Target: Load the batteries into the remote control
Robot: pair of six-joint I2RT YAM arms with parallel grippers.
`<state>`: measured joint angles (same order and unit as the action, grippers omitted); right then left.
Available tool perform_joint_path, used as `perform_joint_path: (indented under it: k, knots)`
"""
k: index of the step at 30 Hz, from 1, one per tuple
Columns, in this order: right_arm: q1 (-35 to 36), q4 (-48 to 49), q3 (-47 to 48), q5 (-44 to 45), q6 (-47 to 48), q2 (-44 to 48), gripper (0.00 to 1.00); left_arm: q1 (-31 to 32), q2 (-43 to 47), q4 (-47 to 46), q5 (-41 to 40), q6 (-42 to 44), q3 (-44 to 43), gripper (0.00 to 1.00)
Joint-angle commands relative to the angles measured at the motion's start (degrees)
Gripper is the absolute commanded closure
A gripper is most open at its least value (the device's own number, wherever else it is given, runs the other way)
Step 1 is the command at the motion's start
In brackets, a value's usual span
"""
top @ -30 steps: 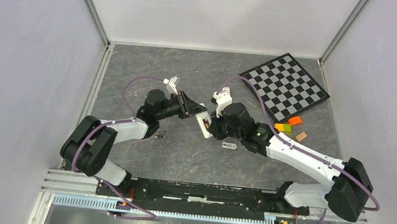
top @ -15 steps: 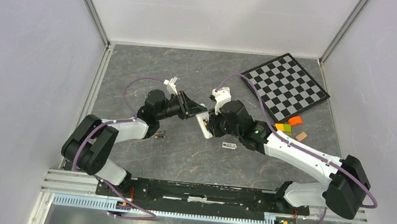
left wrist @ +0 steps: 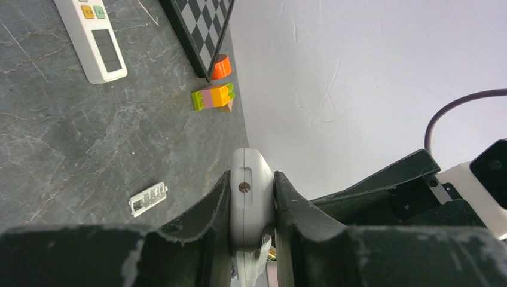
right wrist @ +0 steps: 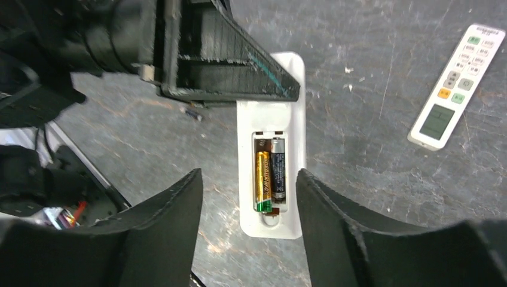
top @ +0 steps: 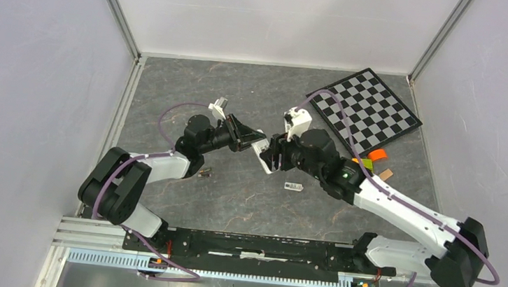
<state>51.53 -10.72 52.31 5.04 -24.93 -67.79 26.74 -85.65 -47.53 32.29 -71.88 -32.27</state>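
My left gripper point(left wrist: 252, 177) is shut on one end of a white remote control point(right wrist: 272, 209), gripping it by its broad front and back faces. The remote's back faces the right wrist camera with its compartment uncovered. Two batteries lie side by side inside: a gold-and-green one point(right wrist: 263, 182) and a black one point(right wrist: 278, 177). My right gripper point(right wrist: 248, 177) is open, its fingers standing apart on either side of the remote's free end without touching it point(top: 272, 156).
The small white battery cover point(top: 293, 186) lies on the grey table below the grippers. A second remote point(left wrist: 92, 36), a checkerboard point(top: 365, 109), coloured blocks point(top: 363, 164) and an orange piece point(top: 377, 154) sit to the right. A tiny dark cylinder point(top: 205, 172) lies beside the left arm.
My right gripper has opened and moved up a little. The left gripper keeps hold of the remote in nearly the same place.
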Motion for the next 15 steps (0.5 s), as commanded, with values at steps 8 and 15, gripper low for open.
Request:
perform_joint_path:
  k: [8, 15]
  knots:
    - [-1.52, 14.68, -11.21, 8.27, -12.83, 17.92, 0.04, 0.06, 4.62, -12.68, -3.63, -19.6, 2.36, 0.98]
    - [-1.49, 20.32, -13.12, 6.3, -19.96, 20.12, 0.02, 0.06, 7.54, -17.21, -7.3, -30.27, 4.28, 0.98]
